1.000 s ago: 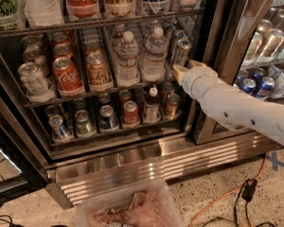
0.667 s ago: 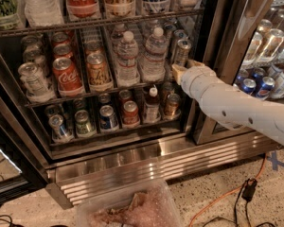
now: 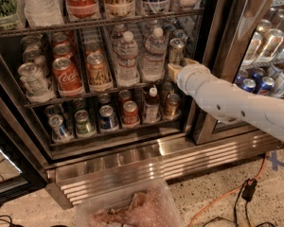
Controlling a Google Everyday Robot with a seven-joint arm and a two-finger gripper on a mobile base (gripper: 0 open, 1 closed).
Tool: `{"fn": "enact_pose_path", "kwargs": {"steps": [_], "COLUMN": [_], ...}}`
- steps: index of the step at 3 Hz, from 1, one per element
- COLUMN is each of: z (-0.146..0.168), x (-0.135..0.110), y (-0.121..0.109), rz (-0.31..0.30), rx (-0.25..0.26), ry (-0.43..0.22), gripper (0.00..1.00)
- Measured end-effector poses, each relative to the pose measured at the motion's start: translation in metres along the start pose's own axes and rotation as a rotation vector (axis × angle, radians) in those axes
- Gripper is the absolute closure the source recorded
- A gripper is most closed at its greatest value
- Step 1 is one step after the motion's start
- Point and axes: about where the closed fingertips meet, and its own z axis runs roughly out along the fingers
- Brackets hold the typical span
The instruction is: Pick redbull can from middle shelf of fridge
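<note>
The redbull can (image 3: pixel 176 50), slim and silvery, stands at the right end of the middle shelf (image 3: pixel 109 90) in the open fridge (image 3: pixel 132 171). More slim cans stand behind it. My white arm reaches in from the right. The gripper (image 3: pixel 173 70) is at the arm's tip, just below and in front of the redbull can, at about the height of the can's base. It is mostly hidden by the wrist.
On the middle shelf stand two water bottles (image 3: pixel 128 60), an orange can (image 3: pixel 98 71), a red Coca-Cola can (image 3: pixel 66 75) and a silver can (image 3: pixel 33 80). Cans fill the shelf below. A door frame (image 3: pixel 227 41) stands at right. A clear plastic bin (image 3: pixel 132 207) and an orange cable (image 3: pixel 217 197) are on the floor.
The arm's tip has edged slightly left, further into the fridge toward the redbull can. The redbull can has shifted slightly left; the other cans and bottles have not moved.
</note>
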Motion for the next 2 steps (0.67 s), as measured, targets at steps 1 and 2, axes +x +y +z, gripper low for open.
{"fn": "enact_pose_path", "kwargs": {"steps": [1, 2], "z": [0.0076, 0.0078], "x": [-0.0038, -0.0040], "y": [0.0006, 0.0006], "rz": [-0.006, -0.005], "rx": [-0.008, -0.008], "ry": [-0.006, -0.006], "gripper": [0.53, 0.52]}}
